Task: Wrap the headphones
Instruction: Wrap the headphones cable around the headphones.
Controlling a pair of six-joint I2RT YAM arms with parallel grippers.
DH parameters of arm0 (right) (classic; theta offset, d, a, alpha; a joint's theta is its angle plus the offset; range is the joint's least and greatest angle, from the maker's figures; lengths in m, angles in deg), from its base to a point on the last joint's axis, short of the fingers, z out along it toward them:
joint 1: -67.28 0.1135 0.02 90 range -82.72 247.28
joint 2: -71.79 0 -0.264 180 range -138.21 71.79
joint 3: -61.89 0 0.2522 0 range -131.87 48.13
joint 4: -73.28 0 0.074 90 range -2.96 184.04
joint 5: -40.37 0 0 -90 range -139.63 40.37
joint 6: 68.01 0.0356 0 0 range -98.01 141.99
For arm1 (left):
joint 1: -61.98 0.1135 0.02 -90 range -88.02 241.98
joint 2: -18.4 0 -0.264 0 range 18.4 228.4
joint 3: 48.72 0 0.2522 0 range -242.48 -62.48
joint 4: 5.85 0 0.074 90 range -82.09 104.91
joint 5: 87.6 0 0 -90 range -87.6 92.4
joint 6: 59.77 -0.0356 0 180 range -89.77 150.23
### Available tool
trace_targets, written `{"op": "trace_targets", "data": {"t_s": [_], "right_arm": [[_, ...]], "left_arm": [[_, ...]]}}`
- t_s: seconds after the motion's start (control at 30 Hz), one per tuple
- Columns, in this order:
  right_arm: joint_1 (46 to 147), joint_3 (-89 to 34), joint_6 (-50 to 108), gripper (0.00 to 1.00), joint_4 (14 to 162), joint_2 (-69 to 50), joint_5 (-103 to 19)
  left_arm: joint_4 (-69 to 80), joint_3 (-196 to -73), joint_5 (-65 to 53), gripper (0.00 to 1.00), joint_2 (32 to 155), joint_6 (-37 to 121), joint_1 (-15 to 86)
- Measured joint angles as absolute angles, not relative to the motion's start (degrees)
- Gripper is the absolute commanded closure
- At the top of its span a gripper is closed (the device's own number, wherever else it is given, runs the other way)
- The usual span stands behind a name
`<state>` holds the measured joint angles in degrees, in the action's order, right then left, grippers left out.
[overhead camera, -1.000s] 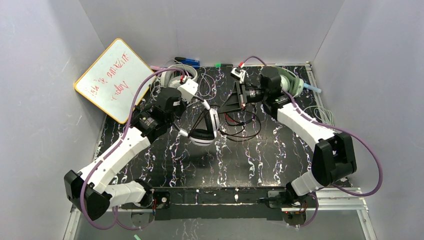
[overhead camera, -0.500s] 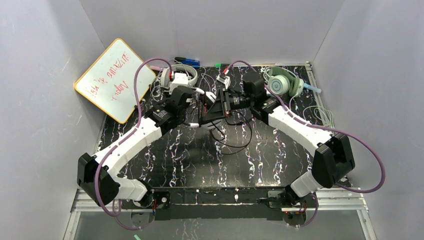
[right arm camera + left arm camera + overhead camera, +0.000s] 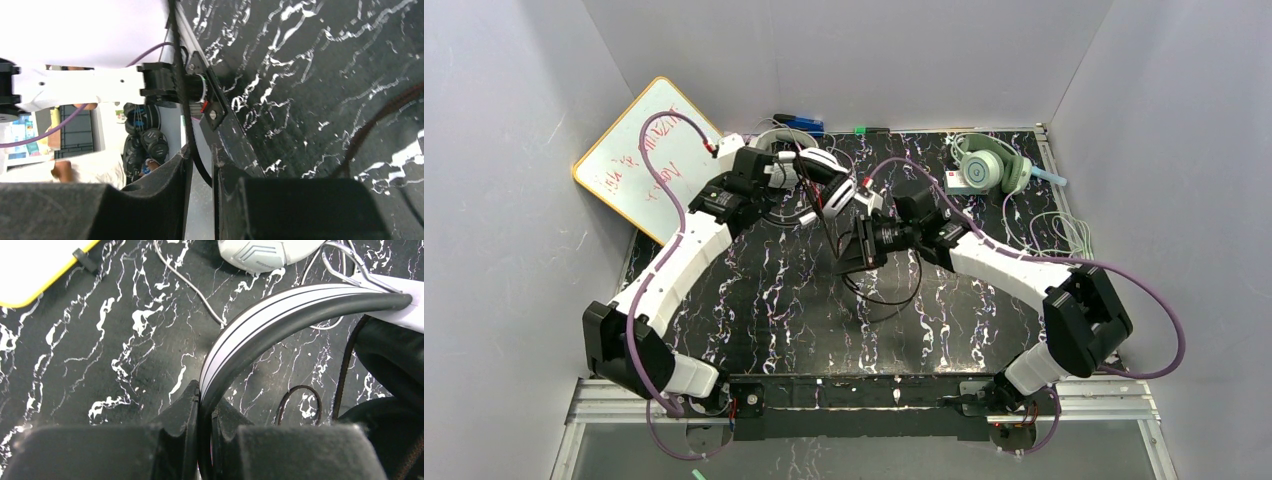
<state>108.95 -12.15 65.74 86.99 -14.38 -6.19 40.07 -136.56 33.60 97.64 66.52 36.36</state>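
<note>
My left gripper [image 3: 798,180] is shut on the headband of the black-and-white headphones [image 3: 829,182] and holds them above the back-left part of the mat. In the left wrist view the headband [image 3: 280,310] runs out from between my jaws [image 3: 205,402]. Their black cable [image 3: 894,290] hangs down to my right gripper [image 3: 856,248], which is partly open around it; the cable [image 3: 180,75] passes between those jaws [image 3: 200,160]. The mint-green headphones [image 3: 989,165] lie at the back right. The light grey headset [image 3: 772,137] lies behind my left arm; its ear cup [image 3: 260,252] also shows in the left wrist view.
A whiteboard [image 3: 639,160] leans at the back left, and its corner [image 3: 30,270] shows in the left wrist view. Markers [image 3: 799,123] lie along the back edge. The pale cable [image 3: 1064,225] sprawls at the right edge. A small red-and-white tag [image 3: 959,182] lies by the green headset.
My left gripper has carried the black-and-white headphones down and toward the back left. My right gripper has moved left and nearer, toward the centre, with the black cable between its jaws.
</note>
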Motion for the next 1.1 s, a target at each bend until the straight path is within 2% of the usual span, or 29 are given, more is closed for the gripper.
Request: {"op": "trace_targets", "data": {"t_s": [0.4, 0.67, 0.8, 0.9, 1.1], "right_arm": [[109.0, 2.11, 65.46, 0.72, 73.85, -13.64, -10.12], [108.71, 5.32, 65.72, 0.71, 64.52, -16.61, -10.84], [107.23, 5.82, 65.57, 0.67, 61.28, -19.21, -9.77], [105.85, 5.78, 64.67, 0.59, 59.8, -20.8, -8.77], [104.58, 4.25, 60.89, 0.25, 57.92, -23.97, -6.58]], "left_arm": [[42.93, -140.41, 15.52, 1.0, 97.71, 73.34, 43.37], [45.1, -147.03, 7.35, 1.0, 97.71, 74.22, 44.71], [46.32, -149.92, 3.15, 1.0, 97.71, 74.24, 44.79], [46.08, -150.49, -0.17, 1.0, 97.6, 75.11, 44.92], [46.17, -150.49, -4.74, 1.0, 97.51, 76.27, 44.99]]}}
